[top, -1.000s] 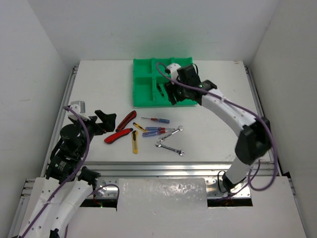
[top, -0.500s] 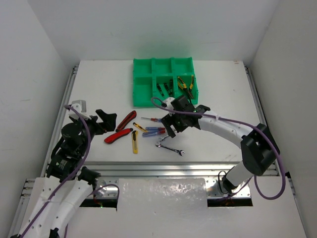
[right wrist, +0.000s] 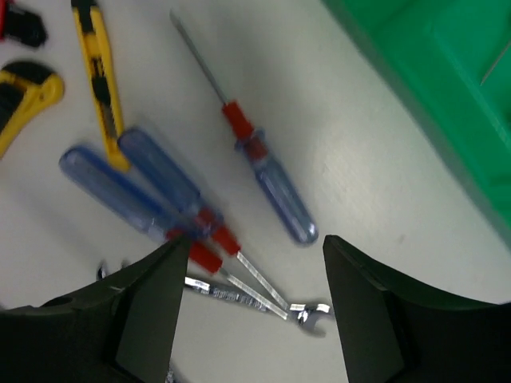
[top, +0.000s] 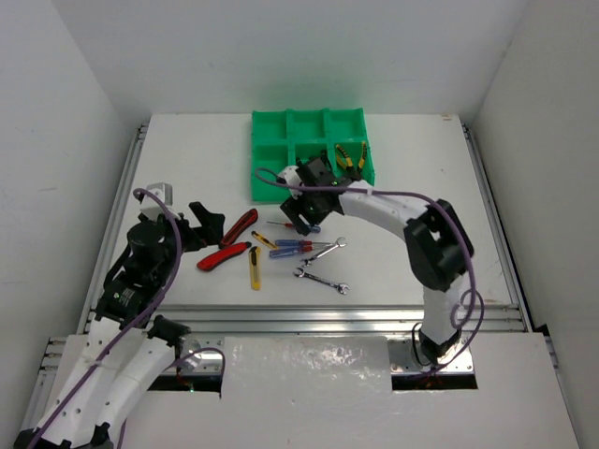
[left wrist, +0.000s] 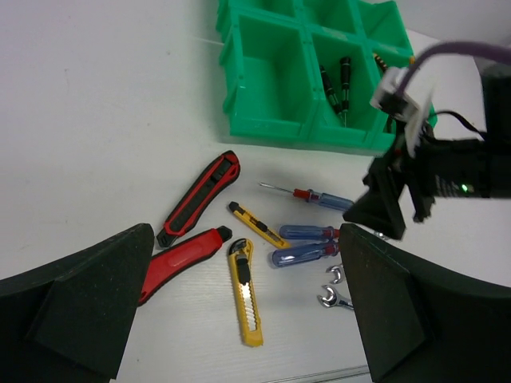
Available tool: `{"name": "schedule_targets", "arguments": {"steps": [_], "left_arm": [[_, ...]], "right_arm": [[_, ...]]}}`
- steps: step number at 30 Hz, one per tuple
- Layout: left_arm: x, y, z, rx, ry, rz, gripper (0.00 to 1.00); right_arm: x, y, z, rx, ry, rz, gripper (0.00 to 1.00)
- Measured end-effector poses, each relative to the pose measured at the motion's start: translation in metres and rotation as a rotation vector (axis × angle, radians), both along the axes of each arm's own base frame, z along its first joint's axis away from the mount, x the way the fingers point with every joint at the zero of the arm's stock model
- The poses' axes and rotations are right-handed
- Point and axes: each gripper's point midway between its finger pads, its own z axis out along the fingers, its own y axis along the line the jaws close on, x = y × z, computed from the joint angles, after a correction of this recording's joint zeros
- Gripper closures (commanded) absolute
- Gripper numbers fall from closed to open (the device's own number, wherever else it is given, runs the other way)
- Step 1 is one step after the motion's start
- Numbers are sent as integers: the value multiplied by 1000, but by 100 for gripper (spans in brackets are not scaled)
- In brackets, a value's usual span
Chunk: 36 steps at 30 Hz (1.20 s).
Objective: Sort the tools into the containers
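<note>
The white tabletop (top: 187,159) carried a green tray (top: 255,154) at its far middle. Nearer, left of centre, lay two red-black utility knives (top: 239,226), two yellow box cutters (top: 254,268) and three blue-handled screwdrivers (top: 292,246). Two silver wrenches (top: 321,281) lay just right of them.

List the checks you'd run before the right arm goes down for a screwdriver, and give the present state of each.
1. Right gripper open and empty: ok.
2. One target singled out: not ok. In the right wrist view the lone screwdriver, the paired screwdrivers and a wrench all fall within the gap between its fingers.
3. Room in the green tray: ok. The near middle compartment holds two dark screwdrivers, with bare floor beside them.
4. Left gripper out of the way: ok. It is open, off to the left by the utility knives, apart from the right arm.
5. Finger height above the table: cannot tell.
</note>
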Motion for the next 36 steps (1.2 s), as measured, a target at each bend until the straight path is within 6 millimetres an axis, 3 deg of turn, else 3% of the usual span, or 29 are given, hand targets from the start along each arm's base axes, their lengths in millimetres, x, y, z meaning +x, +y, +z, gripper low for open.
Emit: {"name": "schedule_targets", "arguments": {"steps": [6,10,13,17,21,25,33,36], "left_arm": [[1,0,-2,3,10,0,0],[1,-1,-3,2,11,-4,0],[1,-2,-2,1,11,-8,0],[1,-2,-2,2,11,-12,0],[0,-3,-3,2,11,-16,0],[0,-3,-3,4,11,-20,0],[0,-3,-3,9,9,-23,0],[0,-3,-2,10,9,-23,0]], "right_arm": [[41,23,-19,-31,17,84,41],[38,20,-37,-53,77,115,43],[30,16,-46,-73,115,133,54],[27,13,-56,-92,134,148,63],[26,12,-60,-99,141,153,65],[26,10,-62,-110,134,164,60],[26,9,-63,-117,130,174,87],[27,9,-62,-114,119,173,89]]}}
